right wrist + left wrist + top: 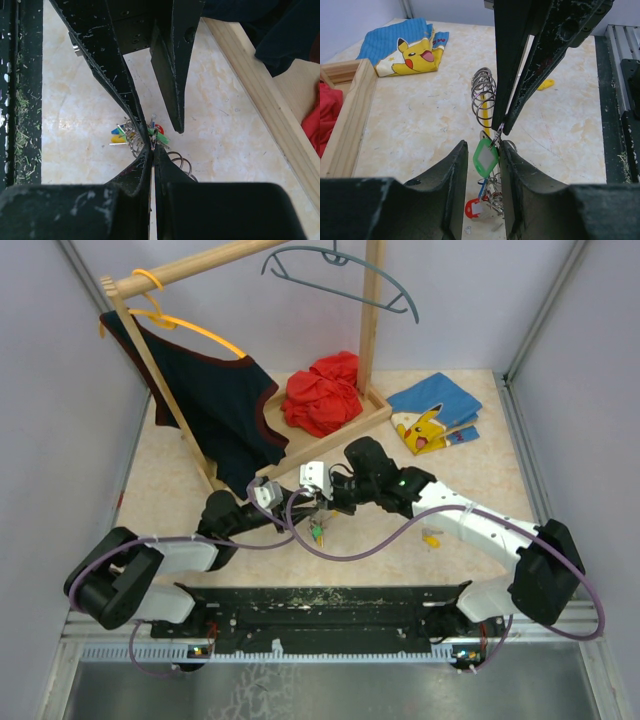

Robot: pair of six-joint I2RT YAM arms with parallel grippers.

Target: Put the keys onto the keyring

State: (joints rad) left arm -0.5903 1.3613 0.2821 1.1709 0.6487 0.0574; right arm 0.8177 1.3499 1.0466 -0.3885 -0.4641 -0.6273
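Observation:
The keys (485, 156) hang in a bunch just above the table. A green-tagged one sits between my left gripper's (483, 146) fingers, with red (474, 208) and blue tags below. Those jaws stand apart, with a gap left of the green tag. My right gripper (153, 141) comes in from the opposite side, shut on the thin silvery wire of the keyring (496, 134) at the top of the green tag. A coil of silvery rings (484, 97) with a yellow piece lies behind. In the top view both grippers meet mid-table over the bunch (318, 530).
A small lone yellow piece (432, 538) lies right of the bunch. Behind stands a wooden rack (340, 430) holding a red cloth (322, 390), a dark garment on an orange hanger (215, 400) and a grey hanger (340, 270). A blue Pikachu cloth (435, 410) lies back right.

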